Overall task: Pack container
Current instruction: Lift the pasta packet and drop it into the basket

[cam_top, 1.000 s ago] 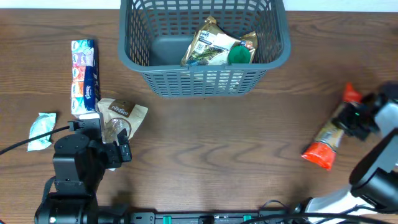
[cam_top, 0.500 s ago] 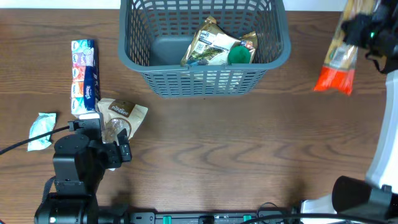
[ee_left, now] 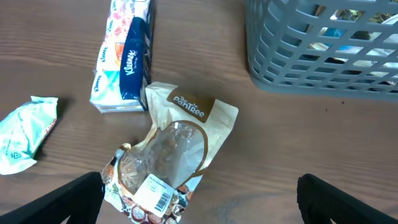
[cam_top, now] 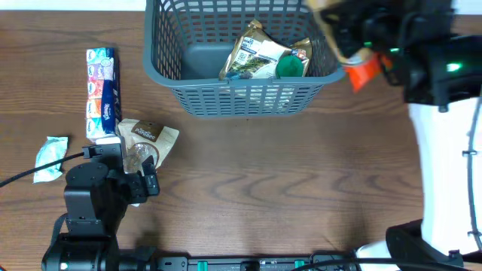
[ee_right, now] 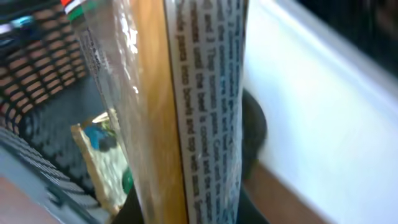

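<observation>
While right end effector [cam_top: 352, 34] holds packet [cam_top: 364, 71] near rim, container [cam_top: 248, 99] contains snack packets [cam_top: 263, 54].

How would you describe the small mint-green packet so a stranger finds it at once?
From the grey basket at the back, look left to the long tissue pack. Beyond its near end, leftmost of all, lies the mint-green packet, smaller than the tissue pack and brown pouch.
</observation>
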Controlling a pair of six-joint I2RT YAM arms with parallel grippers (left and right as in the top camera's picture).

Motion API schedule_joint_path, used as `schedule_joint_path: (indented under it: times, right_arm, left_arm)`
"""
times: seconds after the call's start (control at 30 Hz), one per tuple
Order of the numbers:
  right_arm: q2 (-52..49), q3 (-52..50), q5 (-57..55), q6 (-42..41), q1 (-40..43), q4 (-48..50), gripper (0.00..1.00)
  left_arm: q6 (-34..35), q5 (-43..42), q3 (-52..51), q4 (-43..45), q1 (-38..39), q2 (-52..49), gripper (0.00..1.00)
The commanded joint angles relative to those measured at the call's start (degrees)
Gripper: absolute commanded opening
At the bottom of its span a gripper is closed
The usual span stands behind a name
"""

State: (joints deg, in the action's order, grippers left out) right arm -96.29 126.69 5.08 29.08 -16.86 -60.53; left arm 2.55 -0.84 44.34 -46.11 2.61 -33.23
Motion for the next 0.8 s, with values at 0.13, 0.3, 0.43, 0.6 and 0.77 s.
schedule_joint_path:
  times: [0.13, 0.3, 0.43, 0.6, 0.77]
  right_arm:
    - [-4.8, 2.9, -4.8, 12.2, -8.9, 7.9, 0.01]
    - [-10.6, 2.9, -4.1, 15.6, -12.0, 10.1, 0.01]
    - [-15.2, 2.9, -3.0, 16.0, -13.6, 9.4, 0.01]
    - [-20.1, 2.9, 0.1, 16.0, -14.0, 6.5, 0.01]
    - [-24.0, 2.9, 1.7, 16.0, -14.0, 2.4, 0.01]
  left_arm:
    - [-1.0, 0.9, 1.0, 0.1, -0.3, 0.0, 0.98]
    - [-1.0, 0.9, 1.0, 0.1, -0.3, 0.0, 0.98]
    - [-1.0, 0.9, 1.0, 0.1, -0.3, 0.0, 0.98]
    - [-1.0, 0.9, 1.0, 0.1, -0.3, 0.0, 0.98]
    - [-1.0, 0.9, 1.0, 0.1, -0.3, 0.0, 0.98]
